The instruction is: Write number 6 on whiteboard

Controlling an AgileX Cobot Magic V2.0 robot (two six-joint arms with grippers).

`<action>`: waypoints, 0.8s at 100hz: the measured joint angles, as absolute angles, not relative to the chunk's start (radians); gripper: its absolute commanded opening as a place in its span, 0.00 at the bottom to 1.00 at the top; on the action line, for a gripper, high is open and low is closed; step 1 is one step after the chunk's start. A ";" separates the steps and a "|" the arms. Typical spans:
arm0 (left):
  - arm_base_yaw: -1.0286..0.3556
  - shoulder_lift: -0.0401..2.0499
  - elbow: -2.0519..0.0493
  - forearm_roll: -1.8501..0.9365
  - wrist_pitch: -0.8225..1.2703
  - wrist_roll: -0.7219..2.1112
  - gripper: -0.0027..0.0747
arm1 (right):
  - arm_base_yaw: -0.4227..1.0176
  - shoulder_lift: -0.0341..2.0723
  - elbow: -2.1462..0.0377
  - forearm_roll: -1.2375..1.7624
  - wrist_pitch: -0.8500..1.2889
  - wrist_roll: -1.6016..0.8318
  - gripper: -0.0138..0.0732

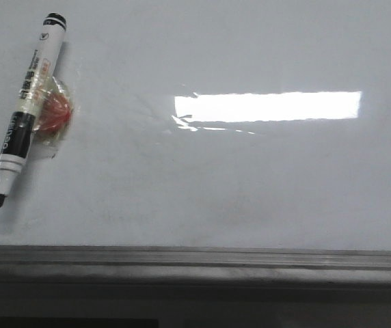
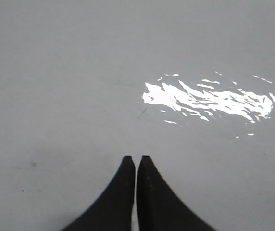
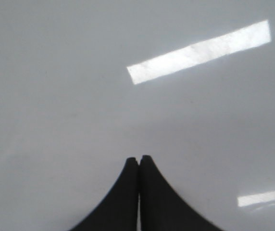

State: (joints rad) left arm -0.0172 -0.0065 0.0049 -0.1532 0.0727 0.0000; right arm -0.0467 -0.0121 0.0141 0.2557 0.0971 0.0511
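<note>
At the near edge runs one grey frame rail (image 1: 195, 258) of the whiteboard (image 1: 264, 184), which fills the front view from that edge to the far one. No drawn stroke shows on it, so the number 6 is not written on any part in view.

Toward the far left corner lies one marker (image 1: 28, 106), uncapped, its black tip pointing at the near edge and its capless tail toward the far edge, tilted slightly right. Touching its right side, about mid-barrel, sits one reddish lump (image 1: 55, 115) wrapped in clear crinkled film; what it is cannot be told.

Right of centre and farther back lies one bright rectangular glare (image 1: 267, 106).

Neither arm appears in the front view. In its wrist view the left gripper (image 2: 136, 161) has two dark fingers pressed nearly together, with nothing between them, over bare board with one rippled glare (image 2: 209, 100) and one faint thin scratch (image 2: 141, 114). The right gripper (image 3: 139, 160) is likewise clenched on nothing, over board carrying two glare patches, one long (image 3: 200, 52) and one small (image 3: 261, 198).
</note>
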 measured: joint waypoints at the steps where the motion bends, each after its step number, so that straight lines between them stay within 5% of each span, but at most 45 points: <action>1: -0.017 -0.006 0.005 -0.153 0.073 0.000 0.01 | -0.047 -0.012 0.014 0.267 0.097 0.051 0.09; 65: -0.017 0.120 -0.240 -0.137 0.328 0.050 0.02 | -0.047 0.062 -0.151 0.261 0.380 0.021 0.09; 80: -0.017 0.120 -0.241 -0.137 0.330 0.050 0.22 | -0.047 0.161 -0.236 0.210 0.467 0.016 0.09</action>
State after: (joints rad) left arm -0.0172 0.1199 -0.2406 -0.1366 0.3299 0.0498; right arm -0.0467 0.1612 -0.2361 0.2097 0.4669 0.0158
